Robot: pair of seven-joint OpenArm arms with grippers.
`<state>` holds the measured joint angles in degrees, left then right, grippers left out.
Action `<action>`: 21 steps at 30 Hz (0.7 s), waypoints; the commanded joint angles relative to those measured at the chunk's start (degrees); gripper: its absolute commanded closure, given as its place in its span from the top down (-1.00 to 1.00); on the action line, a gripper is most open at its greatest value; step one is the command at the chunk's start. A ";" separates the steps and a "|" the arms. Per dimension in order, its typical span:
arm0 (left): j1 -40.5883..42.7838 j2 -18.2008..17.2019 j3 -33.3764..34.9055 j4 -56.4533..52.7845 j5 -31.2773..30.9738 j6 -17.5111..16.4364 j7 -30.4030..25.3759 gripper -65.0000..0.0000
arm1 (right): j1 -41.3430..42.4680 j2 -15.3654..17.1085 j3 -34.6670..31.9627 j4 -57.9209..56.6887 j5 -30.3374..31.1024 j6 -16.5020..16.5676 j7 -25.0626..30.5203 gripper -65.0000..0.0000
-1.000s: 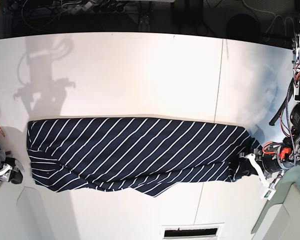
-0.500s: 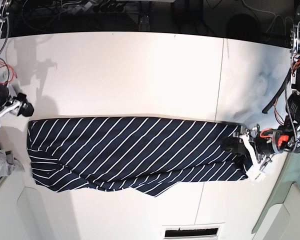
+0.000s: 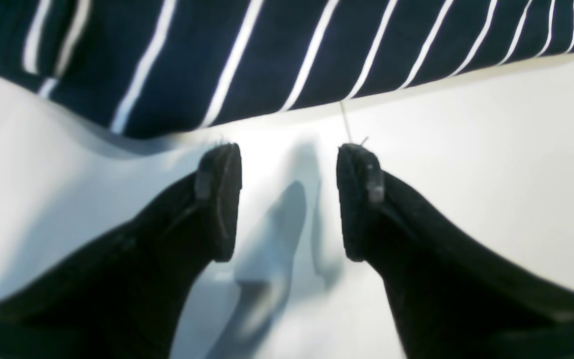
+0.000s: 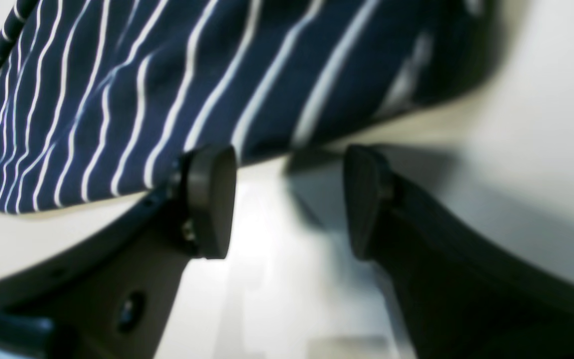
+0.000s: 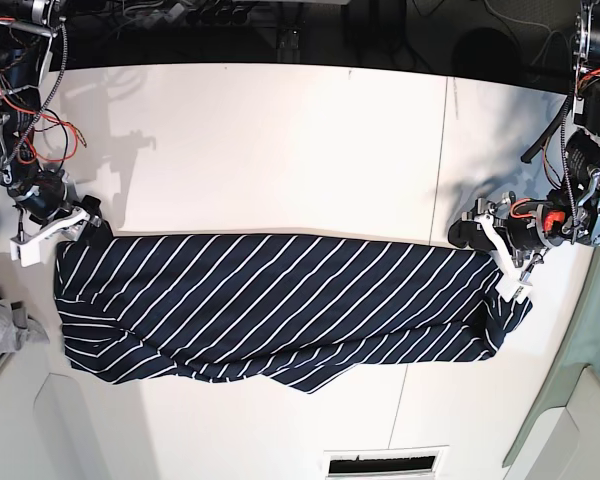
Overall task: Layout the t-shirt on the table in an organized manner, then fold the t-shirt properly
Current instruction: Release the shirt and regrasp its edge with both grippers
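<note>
Two black padded jaws are being shown spread apart in each wrist view, with nothing held between them. At the left gripper [image 3: 289, 202], only bare white tabletop [image 3: 466, 174] is being framed in the gap, and the thin dark seam line [image 3: 345, 119] of that wide, smooth table is being seen running just ahead of the right-hand pad. Just beyond the pads, the edge of the large dark navy t-shirt with thin white stripes [image 3: 277, 50] is being seen lying flat, apart from the fingertips. At the right gripper [image 4: 289, 202], the jaws are likewise being kept apart and released; the striped fabric edge is lying just ahead of them, and whether the pads are touching it cannot be told through the blur.

From the base view, the shirt [image 5: 280, 300] is being shown stretched as a long folded band across the middle of the table [image 5: 280, 140], its lower edge rumpled and uneven. The left gripper [image 5: 485, 232] is being held at the band's upper corner on that view's right, its arm partly covering the cloth end there. The right gripper [image 5: 80, 220] is being held at the opposite upper corner. A small plain grey cloth [image 5: 2, 330] is lying at the table's edge beside that end. Farther back, dark cables and equipment [image 5: 210, 15] are being seen behind the table.
</note>
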<state>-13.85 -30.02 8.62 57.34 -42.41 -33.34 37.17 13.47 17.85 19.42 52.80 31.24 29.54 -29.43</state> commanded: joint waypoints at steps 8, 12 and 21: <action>-2.19 8.15 -0.33 0.76 8.57 8.44 -4.72 0.01 | 9.70 -0.22 -0.04 -8.94 0.24 0.28 0.04 0.06; -2.19 10.38 -0.33 0.76 14.99 12.66 -6.71 -0.26 | 10.73 -1.07 -0.04 -10.62 -1.01 0.31 -0.33 -0.29; -0.09 8.07 -0.35 6.38 17.59 12.79 -4.50 -1.00 | 8.79 1.97 -0.04 -4.94 -1.62 3.28 -3.48 -1.00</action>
<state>-13.13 -20.86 8.62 63.16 -25.15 -21.02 33.17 20.93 18.46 19.20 46.96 28.95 32.67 -34.22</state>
